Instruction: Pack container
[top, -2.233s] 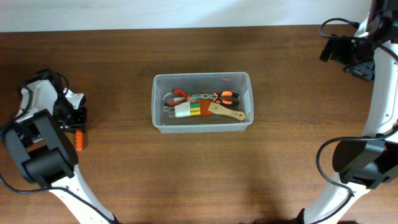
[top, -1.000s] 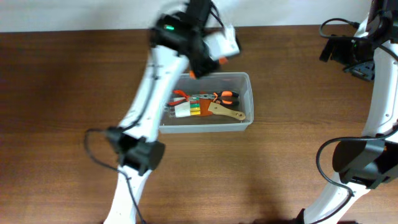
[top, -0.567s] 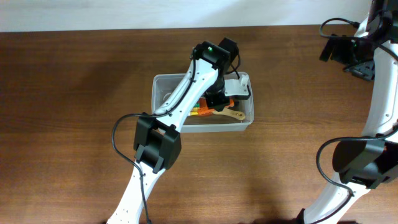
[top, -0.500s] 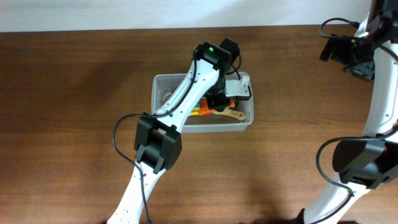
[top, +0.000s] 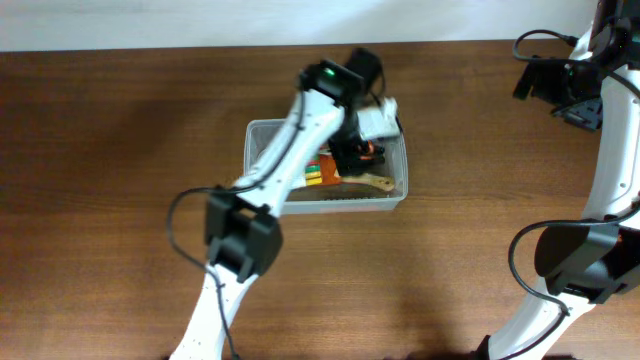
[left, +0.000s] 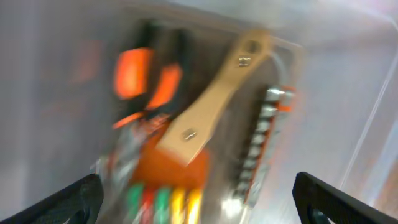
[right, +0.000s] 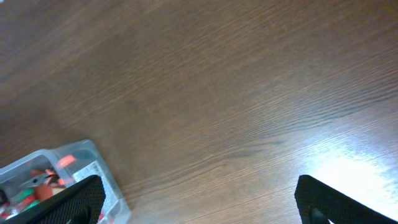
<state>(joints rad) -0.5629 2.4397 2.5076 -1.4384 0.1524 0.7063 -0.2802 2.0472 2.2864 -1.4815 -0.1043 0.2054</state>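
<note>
Container (top: 330, 206) on table (top: 130, 130), long axis left–right in overhead view; left gripper (left: 196, 199) directly above the container's right half, jaws spread, gripping nothing; right gripper (right: 199, 199) well apart, beyond the container's right end, jaws spread, empty; left arm nearer.

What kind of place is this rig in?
Probably a robot lab bench: plain wooden table, clear bin of hand tools, left arm and right arm mounted at it.
</note>
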